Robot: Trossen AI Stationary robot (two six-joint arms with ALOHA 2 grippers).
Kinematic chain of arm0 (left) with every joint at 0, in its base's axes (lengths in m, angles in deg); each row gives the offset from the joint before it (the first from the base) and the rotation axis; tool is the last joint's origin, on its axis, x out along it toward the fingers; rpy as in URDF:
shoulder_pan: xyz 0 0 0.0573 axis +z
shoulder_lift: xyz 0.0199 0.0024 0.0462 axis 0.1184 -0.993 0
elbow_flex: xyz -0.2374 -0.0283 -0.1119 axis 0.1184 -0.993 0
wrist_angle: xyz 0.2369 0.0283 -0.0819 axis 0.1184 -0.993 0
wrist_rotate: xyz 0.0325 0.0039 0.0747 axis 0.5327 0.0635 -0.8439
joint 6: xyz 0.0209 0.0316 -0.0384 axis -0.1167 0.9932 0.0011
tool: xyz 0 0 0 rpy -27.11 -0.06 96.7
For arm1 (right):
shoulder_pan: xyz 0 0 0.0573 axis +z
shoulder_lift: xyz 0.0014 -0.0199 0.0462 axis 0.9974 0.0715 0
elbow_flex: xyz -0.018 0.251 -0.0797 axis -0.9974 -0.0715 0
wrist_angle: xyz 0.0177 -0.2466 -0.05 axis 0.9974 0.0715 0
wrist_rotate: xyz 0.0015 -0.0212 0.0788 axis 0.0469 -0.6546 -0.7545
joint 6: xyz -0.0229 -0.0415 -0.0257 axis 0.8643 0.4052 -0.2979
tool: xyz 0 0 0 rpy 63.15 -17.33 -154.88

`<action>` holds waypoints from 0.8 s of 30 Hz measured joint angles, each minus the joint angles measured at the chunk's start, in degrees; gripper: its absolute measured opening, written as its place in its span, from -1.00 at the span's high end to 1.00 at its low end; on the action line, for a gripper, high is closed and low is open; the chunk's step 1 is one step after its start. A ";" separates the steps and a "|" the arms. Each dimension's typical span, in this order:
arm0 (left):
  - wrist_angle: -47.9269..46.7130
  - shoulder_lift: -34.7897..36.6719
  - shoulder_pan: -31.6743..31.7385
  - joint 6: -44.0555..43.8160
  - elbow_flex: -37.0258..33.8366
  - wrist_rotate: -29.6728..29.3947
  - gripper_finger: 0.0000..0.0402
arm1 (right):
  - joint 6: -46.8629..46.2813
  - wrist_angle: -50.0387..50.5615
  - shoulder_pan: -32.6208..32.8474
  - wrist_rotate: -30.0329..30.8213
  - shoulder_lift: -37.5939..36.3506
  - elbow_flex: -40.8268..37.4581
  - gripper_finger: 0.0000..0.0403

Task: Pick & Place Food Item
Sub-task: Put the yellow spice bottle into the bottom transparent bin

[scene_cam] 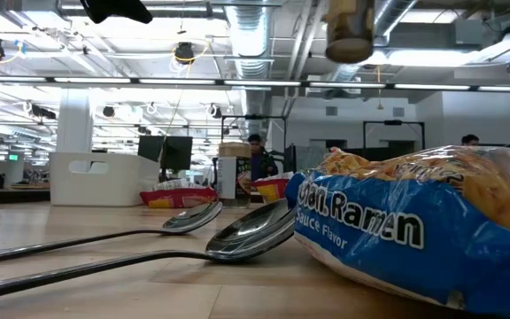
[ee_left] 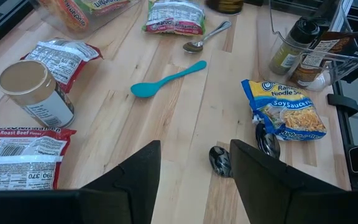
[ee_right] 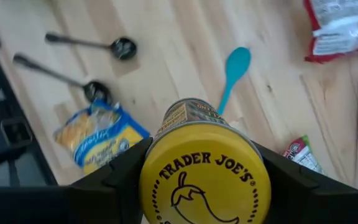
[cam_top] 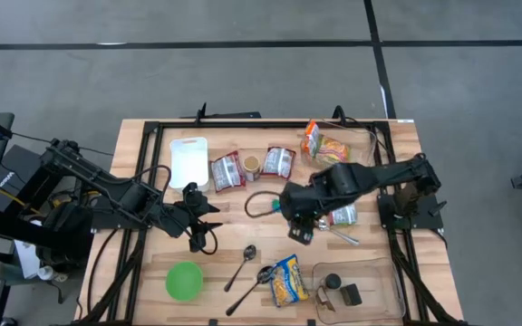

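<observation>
Trader Joe's jar [ee_right: 204, 171], yellow-lidded, pinched between the jaws of the right gripper [cam_top: 299, 226] and carried clear of the table, above bare wood near the table's middle. Seen past it from the right wrist: a teal spoon [ee_right: 234, 70] on the wood, two metal spoons [ee_right: 92, 43], and a blue-and-yellow ramen packet [ee_right: 98, 138] beside the nearer spoon bowl. Left gripper [cam_top: 203, 217] out over the table's left-centre, jaws spread and holding nothing, well apart from the jar. From the left wrist: a paper-wrapped can [ee_left: 35, 93] upright beside red-edged noodle packets [ee_left: 17, 155], with a clear bin [ee_left: 303, 50] of bottles at the far corner. On the wooden table [cam_top: 134, 145] in the high view: a white tray [cam_top: 188, 161] toward the back left, a green bowl [cam_top: 184, 281] at the front left, an orange-green bag [cam_top: 326, 145] at the back right. Low view filled by the ramen packet and two spoon bowls up close, jar bottom hanging at the upper edge.
</observation>
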 joint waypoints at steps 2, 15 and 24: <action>0.00 0.00 0.00 -0.02 0.00 0.01 0.07 | 1.42 0.04 1.55 0.02 -0.02 0.15 -0.08; -0.01 0.00 0.00 0.00 0.00 0.02 0.07 | 3.08 0.02 11.31 -0.09 0.01 0.15 -0.09; 0.00 0.00 0.00 -0.01 0.00 0.00 0.07 | -0.99 -0.53 15.79 0.02 0.01 0.15 -0.06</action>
